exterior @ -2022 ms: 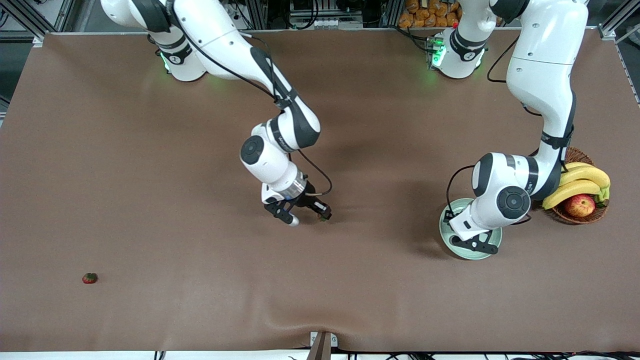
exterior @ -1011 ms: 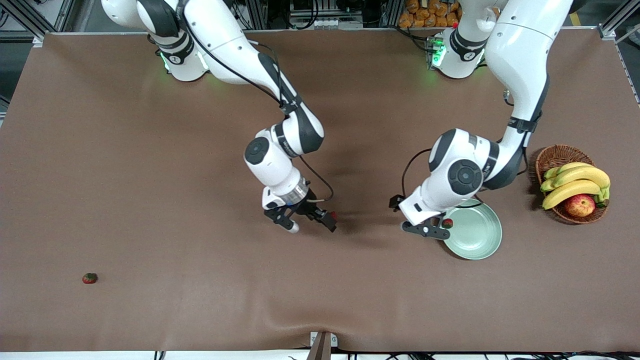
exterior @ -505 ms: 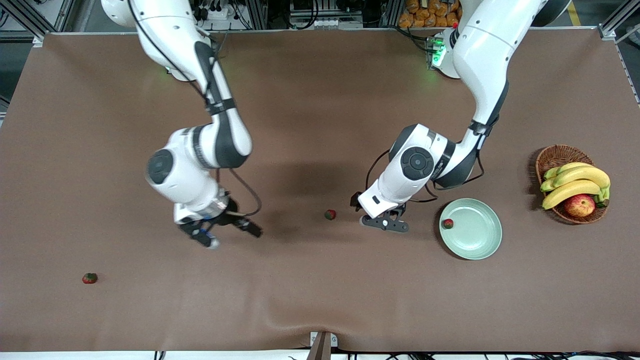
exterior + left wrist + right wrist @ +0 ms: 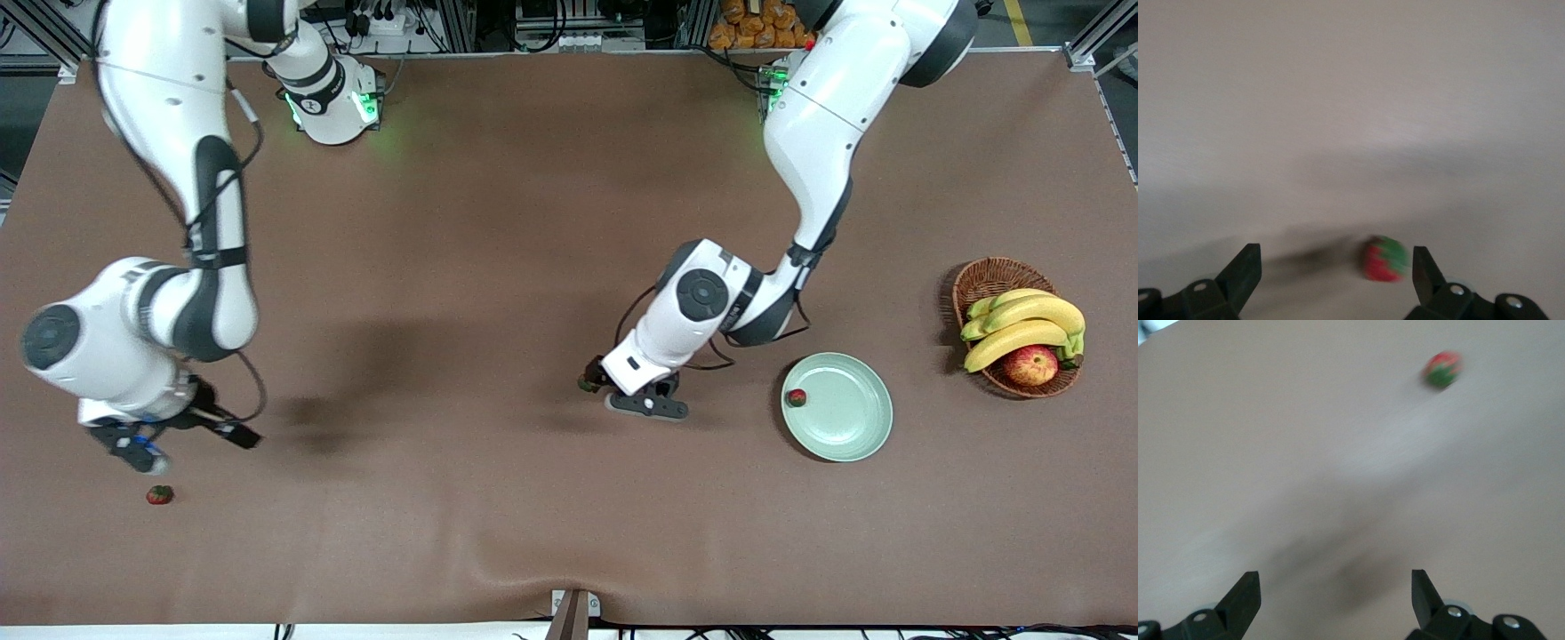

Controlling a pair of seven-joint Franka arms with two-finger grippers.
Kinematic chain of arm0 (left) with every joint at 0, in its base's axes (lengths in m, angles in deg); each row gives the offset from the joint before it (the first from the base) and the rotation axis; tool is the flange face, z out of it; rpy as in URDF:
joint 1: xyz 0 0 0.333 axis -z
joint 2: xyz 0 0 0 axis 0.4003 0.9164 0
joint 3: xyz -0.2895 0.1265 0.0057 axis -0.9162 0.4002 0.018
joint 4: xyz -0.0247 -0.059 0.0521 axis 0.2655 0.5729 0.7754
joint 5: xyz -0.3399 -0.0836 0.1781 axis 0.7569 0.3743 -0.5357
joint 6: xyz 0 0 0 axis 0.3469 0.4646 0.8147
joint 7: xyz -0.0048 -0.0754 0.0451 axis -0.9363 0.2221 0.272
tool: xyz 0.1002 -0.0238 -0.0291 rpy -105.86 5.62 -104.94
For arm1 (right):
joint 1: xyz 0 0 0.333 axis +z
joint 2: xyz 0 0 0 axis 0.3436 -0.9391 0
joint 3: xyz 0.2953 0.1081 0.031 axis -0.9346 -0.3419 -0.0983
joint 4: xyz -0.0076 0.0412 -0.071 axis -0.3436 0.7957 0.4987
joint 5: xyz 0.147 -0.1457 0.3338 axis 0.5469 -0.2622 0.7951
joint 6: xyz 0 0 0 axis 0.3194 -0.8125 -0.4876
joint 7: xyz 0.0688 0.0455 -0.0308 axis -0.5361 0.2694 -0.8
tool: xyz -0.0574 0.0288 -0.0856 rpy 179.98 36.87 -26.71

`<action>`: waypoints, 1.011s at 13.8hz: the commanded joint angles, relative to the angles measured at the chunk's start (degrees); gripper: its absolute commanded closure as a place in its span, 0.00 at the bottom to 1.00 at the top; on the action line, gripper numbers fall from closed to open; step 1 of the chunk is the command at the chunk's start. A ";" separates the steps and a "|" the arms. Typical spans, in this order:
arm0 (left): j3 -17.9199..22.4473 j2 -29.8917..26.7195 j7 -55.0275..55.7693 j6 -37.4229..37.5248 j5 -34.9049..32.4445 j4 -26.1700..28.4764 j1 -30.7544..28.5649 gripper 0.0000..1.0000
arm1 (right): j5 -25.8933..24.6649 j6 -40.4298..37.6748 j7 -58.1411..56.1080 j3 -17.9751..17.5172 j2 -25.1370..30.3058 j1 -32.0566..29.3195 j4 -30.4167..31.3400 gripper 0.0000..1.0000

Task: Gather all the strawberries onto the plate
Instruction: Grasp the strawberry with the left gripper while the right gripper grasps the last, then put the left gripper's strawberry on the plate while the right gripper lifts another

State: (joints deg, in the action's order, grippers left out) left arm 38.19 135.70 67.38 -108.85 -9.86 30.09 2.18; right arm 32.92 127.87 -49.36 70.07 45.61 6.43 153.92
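One strawberry [image 4: 797, 397] lies in the pale green plate [image 4: 845, 436], by its rim toward the table's middle. A second strawberry [image 4: 587, 384] rests on the brown table at mid-table, partly covered by the left arm's hand. My left gripper [image 4: 612, 391] hangs open over it. In the left wrist view this berry [image 4: 1385, 259] sits between the fingers, close to one fingertip [image 4: 1421, 267]. A third strawberry [image 4: 160, 494] lies near the right arm's end. My right gripper [image 4: 200, 449] hovers open just beside it. In the right wrist view that berry [image 4: 1442, 368] lies well ahead of the fingers.
A brown wicker basket [image 4: 978, 276] with bananas [image 4: 1022, 324] and an apple [image 4: 1031, 364] stands at the left arm's end, beside the plate. The brown table cloth has a fold near its front edge [image 4: 569, 569].
The right gripper has left the mid-table strawberry and swung toward the right arm's end, near the third berry. The left gripper has left the plate and now stands over the mid-table berry.
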 commanded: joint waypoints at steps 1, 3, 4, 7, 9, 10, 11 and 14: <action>1.85 2.82 3.04 -1.64 -0.07 -3.78 4.18 0.00 | -1.14 -0.08 -9.12 -3.41 -4.30 -9.35 -5.62 0.00; 4.83 3.80 2.69 -3.04 -0.16 -4.32 7.17 0.00 | -1.06 2.02 -13.09 -9.20 -9.57 -17.69 -12.90 0.00; 6.15 3.80 2.16 -3.14 -0.24 -4.32 8.23 0.00 | -1.14 4.64 -14.41 -12.62 -11.86 -20.95 -15.55 0.00; 6.60 3.98 1.98 -3.14 -4.26 -3.88 8.94 0.04 | -1.32 14.22 -18.28 -17.31 -18.45 -24.59 -21.19 0.00; 6.69 5.12 2.51 -3.23 -5.52 -4.14 9.20 0.11 | -1.32 16.53 -19.60 -17.31 -22.23 -24.68 -25.40 0.00; 6.69 5.12 2.33 -3.23 -5.52 -4.14 9.12 0.15 | -1.32 16.71 -20.74 -17.31 -23.64 -24.94 -27.16 0.00; 6.69 5.12 2.07 -3.23 -5.60 -4.06 9.12 0.20 | -1.32 16.97 -21.62 -17.31 -24.35 -25.12 -27.88 0.00; 6.69 5.38 1.98 -3.23 -5.60 -4.06 9.20 0.37 | -1.32 20.13 -23.82 -17.40 -25.32 -25.20 -27.71 0.00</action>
State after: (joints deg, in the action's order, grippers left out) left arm 44.24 140.07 69.03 -111.51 -13.85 27.59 10.82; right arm 32.28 146.72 -70.49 53.39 22.27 -17.22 129.15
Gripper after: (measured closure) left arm 0.357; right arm 0.000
